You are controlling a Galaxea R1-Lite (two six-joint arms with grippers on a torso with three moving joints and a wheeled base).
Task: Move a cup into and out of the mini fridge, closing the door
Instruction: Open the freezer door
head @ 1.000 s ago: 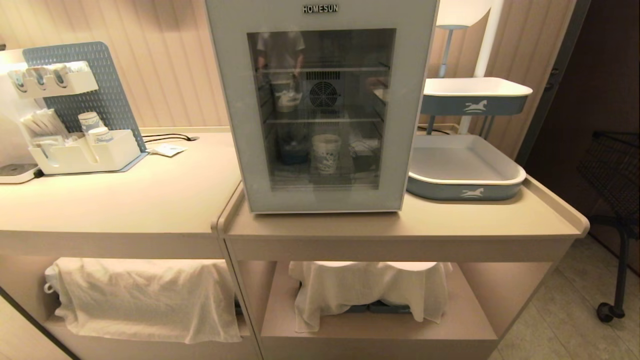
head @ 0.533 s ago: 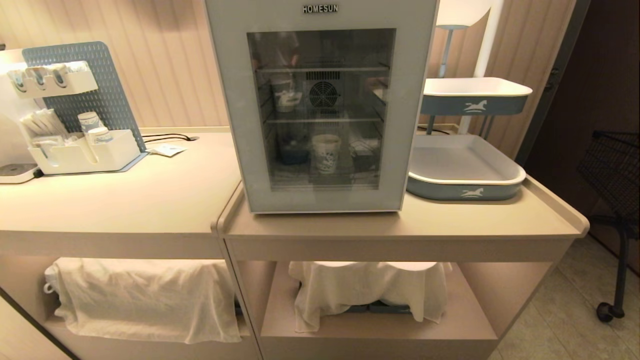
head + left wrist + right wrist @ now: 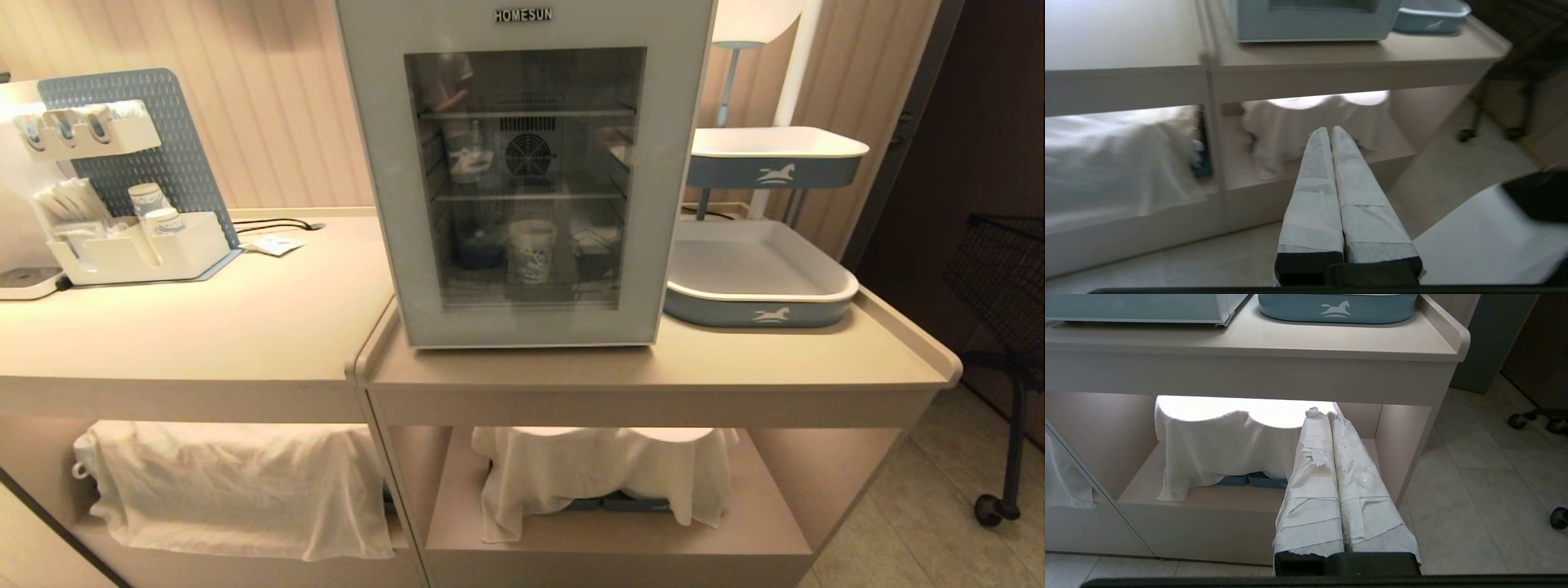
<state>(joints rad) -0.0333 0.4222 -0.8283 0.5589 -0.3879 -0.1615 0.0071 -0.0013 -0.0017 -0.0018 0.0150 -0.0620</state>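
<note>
The white mini fridge [image 3: 408,20] marked HOMESUN stands on the counter, and its tinted glass door [image 3: 665,204] is closed. Behind the glass, the cup [image 3: 532,249] with a blue pattern stands upright on the lower wire shelf. Neither gripper shows in the head view. My left gripper [image 3: 1329,130] is shut and empty, low in front of the counter's under-shelf, with the fridge's bottom edge [image 3: 1310,20] above it. My right gripper [image 3: 1327,414] is also shut and empty, pointing at the same under-shelf below the fridge [image 3: 1135,308].
A blue-and-white tray [image 3: 759,310] lies right of the fridge, with a second tray [image 3: 775,155] on a stand behind it. An organizer with stacked cups [image 3: 147,200] stands at the far left. White cloths [image 3: 604,469] cover the lower shelves. A dark wheeled cart [image 3: 1004,286] stands at the right.
My left gripper has moved up, and the reflections in the door glass have shifted. The fridge, the cup and the counter stand as before.
</note>
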